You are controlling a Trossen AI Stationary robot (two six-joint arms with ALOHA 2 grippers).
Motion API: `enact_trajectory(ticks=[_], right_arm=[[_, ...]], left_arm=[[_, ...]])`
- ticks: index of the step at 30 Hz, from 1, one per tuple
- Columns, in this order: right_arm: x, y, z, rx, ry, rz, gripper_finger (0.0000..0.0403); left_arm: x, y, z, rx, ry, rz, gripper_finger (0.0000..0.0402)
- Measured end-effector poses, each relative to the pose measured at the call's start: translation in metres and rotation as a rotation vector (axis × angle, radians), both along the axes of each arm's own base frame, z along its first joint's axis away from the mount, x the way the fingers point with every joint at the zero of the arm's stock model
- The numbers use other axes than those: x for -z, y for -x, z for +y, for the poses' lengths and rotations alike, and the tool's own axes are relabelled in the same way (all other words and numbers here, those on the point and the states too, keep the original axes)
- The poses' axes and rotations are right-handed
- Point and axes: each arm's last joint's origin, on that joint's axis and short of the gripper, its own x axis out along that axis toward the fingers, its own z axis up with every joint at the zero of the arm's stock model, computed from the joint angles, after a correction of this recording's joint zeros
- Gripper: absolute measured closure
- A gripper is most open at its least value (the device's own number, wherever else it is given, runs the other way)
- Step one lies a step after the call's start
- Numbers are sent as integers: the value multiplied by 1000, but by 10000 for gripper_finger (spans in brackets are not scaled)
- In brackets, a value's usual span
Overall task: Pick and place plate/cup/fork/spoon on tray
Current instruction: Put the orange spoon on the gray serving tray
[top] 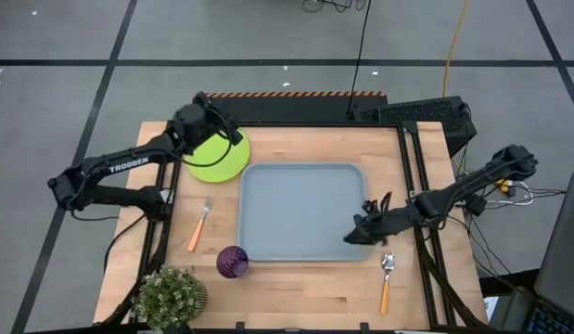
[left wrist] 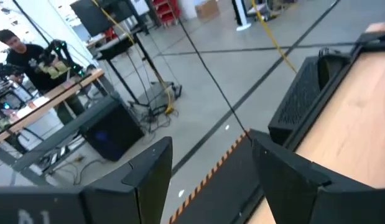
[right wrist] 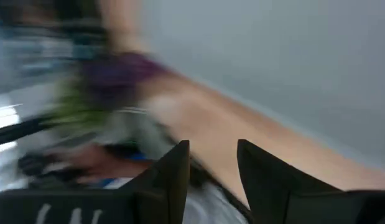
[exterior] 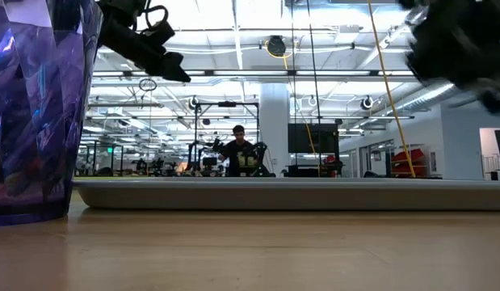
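One tray lies in the middle of the table, and nothing lies in it. Around it I count one plate, one fork, one cup and one spoon, all of them on the bare wood. The plate sits off the tray's far left corner, partly under my left arm. The fork lies left of the tray, tines toward the plate. The cup stands just beside the tray's near left corner, and in the low view it fills the left edge, upright in front of the tray's long rim. The spoon lies past the tray's near right corner, bowl toward the tray and handle toward the table's near edge. One potted plant stands at the near left corner of the table.

My right gripper reaches in from the right, over the tray's near right corner and well above the table. Its fingers stand apart with nothing between them. My left arm bends in from the left, and my left gripper hovers over the far edge of the plate, its fingers about half open and empty, pointing out past the table's far edge. One person stands at a bench in the room beyond.
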Motion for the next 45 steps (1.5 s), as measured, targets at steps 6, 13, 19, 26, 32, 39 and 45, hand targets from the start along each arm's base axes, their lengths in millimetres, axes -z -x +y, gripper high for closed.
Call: enact_trajectory(ticks=[6,13,19,26,32,39,45], right_arm=[[-75,-18,8,203,540,-886,277],[-101,-5,11,217,1460,-1412,277],[-130,-7,7,415,2074,-1508,277],[-211,-61,21,142,2285,-800,277],[-254,-107,24,93,2168,505,277],[-300,-101,57,456,1812,347,286],[-278,-114,59,406,1880,401,305]], left_arm=[[-6,1,3,35,-33,-57,176],[-12,0,3,44,-58,-114,176],[-14,-3,-1,60,-44,-160,176],[-12,-6,-6,84,-33,-151,176],[-6,-6,-7,79,15,-107,176],[-3,-6,-6,72,41,-86,176],[-3,-6,-6,76,6,-62,176]])
